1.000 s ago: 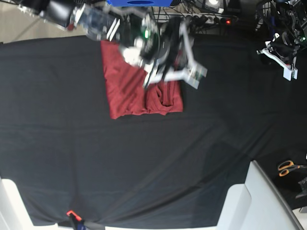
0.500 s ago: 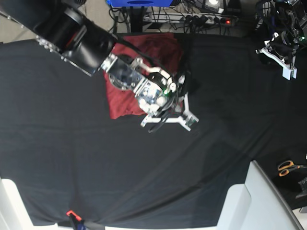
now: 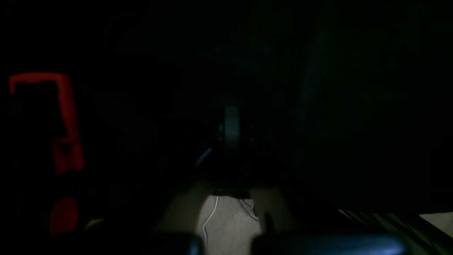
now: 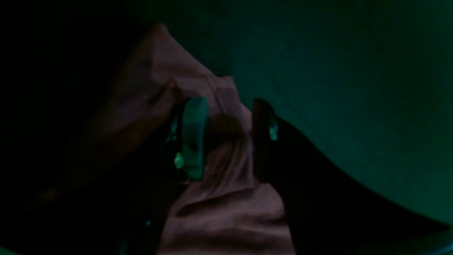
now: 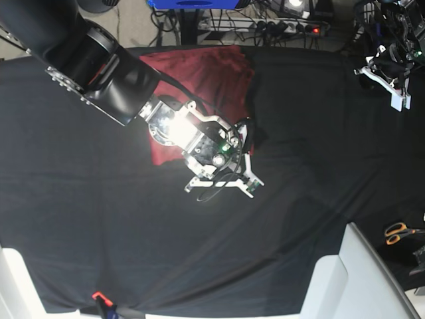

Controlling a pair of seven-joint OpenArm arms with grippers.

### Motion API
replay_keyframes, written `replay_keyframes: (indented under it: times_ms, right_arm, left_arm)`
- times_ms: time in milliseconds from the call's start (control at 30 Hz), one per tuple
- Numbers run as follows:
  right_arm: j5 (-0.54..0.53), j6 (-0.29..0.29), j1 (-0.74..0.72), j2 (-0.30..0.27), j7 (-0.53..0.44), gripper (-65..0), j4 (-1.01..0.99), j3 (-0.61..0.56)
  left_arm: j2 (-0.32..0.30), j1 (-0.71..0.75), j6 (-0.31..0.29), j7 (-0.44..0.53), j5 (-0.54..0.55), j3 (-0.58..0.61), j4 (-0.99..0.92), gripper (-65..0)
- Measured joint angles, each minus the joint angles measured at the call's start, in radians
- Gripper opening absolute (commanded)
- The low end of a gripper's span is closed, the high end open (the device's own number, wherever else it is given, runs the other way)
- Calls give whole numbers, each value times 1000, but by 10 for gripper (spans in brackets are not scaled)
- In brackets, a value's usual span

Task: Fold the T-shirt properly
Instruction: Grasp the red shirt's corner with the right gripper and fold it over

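Observation:
The dark red T-shirt (image 5: 211,74) lies on the black cloth at the back centre, and my right arm covers much of it. My right gripper (image 5: 222,187) hangs just past the shirt's near edge. In the right wrist view its two fingers (image 4: 193,136) stand on either side of a bunched fold of the T-shirt (image 4: 226,212), part open, and the cloth trails back to the left. My left gripper (image 5: 396,98) is parked at the back right, shut and empty, far from the shirt. The left wrist view is almost black.
Orange-handled scissors (image 5: 397,232) lie at the right edge. A white panel (image 5: 362,282) rises at the front right corner. A power strip (image 5: 292,26) and cables run behind the table. A small orange clip (image 5: 99,296) sits at the front edge.
My right arm has swept from the shirt's far end toward the near side, crossing over the shirt, and its jaws have narrowed. The left arm has not moved.

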State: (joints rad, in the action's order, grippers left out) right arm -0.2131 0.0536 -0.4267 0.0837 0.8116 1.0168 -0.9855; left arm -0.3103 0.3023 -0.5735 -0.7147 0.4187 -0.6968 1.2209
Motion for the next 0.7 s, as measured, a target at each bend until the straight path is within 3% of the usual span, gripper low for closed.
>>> replay_keyframes:
  times_ms: [167,300,500,700]
  right_arm:
    - [3,0,-2,2,0,-431,-1,0]
    - [3,0,-2,2,0,-306,-1,0]
    - [3,0,-2,2,0,-354,-1,4]
    - [2,0,-2,6,-6,-357,-2,4]
  left_arm:
    - [0,0,0,0,0,0,0,-650]
    - [1,0,0,0,0,0,0,-650]
    - [1,0,0,0,0,0,0,-650]
    - [1,0,0,0,0,0,0,-650]
